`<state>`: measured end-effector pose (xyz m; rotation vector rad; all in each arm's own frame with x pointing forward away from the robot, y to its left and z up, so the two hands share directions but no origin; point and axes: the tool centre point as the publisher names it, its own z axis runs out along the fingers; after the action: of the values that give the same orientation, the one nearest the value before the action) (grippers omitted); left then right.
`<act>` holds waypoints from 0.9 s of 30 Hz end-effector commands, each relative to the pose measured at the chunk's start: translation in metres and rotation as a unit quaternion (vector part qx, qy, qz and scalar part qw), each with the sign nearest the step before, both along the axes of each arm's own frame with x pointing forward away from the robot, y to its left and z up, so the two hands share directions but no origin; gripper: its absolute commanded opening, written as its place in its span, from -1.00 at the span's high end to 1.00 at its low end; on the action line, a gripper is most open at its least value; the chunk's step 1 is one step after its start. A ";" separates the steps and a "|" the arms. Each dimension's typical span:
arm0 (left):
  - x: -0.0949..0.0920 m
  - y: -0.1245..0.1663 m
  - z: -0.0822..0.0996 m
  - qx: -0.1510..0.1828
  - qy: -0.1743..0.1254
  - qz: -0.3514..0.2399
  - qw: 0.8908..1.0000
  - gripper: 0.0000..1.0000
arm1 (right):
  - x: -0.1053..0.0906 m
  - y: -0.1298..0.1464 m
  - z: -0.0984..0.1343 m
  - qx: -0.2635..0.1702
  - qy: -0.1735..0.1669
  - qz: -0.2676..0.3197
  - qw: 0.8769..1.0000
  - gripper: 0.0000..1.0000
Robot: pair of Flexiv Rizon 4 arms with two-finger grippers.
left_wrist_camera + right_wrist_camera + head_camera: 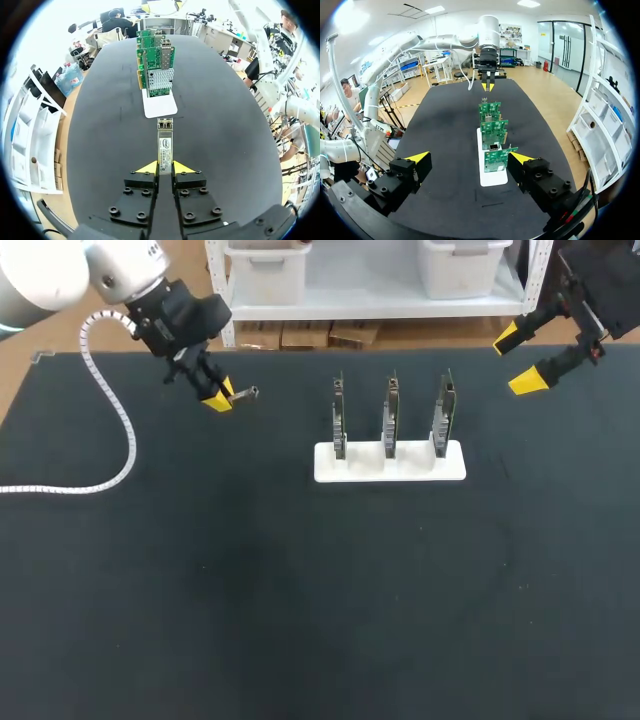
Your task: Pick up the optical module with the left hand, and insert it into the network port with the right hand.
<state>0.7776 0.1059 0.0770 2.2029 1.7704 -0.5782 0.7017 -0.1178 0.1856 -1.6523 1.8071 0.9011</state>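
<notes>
Bench (300,620) surface is matte black. Left gripper (220,395) hangs over the far left, clamped on the rear end of the optical module (165,145). The module juts past the yellow tips, off the surface, in line with the white stand (390,468). The stand sits mid-bench toward the far side, with three green network cards (391,415) upright in a row. Right gripper (517,359) is far right, spread wide and holding nothing. A white coiled cable (110,410) trails from the left arm across the left side.
</notes>
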 end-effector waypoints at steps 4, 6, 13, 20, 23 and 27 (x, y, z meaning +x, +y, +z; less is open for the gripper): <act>-0.010 -0.018 0.016 0.019 -0.030 0.027 0.999 1.00 | -0.001 0.000 0.000 0.000 -0.001 -0.001 1.000 -1.00; -0.011 -0.027 0.025 0.019 -0.037 0.030 0.999 1.00 | -0.001 0.000 0.000 0.000 -0.001 -0.001 1.000 -1.00; -0.011 -0.061 0.062 0.003 -0.068 0.039 0.997 1.00 | -0.001 0.000 0.000 0.000 -0.001 -0.001 1.000 -1.00; -0.012 -0.091 0.106 0.001 -0.117 0.020 0.993 1.00 | -0.001 0.000 0.000 0.000 -0.001 -0.001 1.000 -1.00; -0.011 -0.103 0.119 -0.001 -0.136 -0.008 0.991 1.00 | -0.001 0.000 0.000 0.000 -0.001 -0.001 1.000 -1.00; -0.009 -0.120 0.132 0.002 -0.154 -0.042 0.987 1.00 | -0.001 0.000 0.000 0.000 -0.001 -0.001 1.000 -1.00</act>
<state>0.7732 -0.0078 0.2052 2.2289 1.5346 -0.2788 0.7017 -0.1178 0.1856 -1.6523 1.8071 0.9011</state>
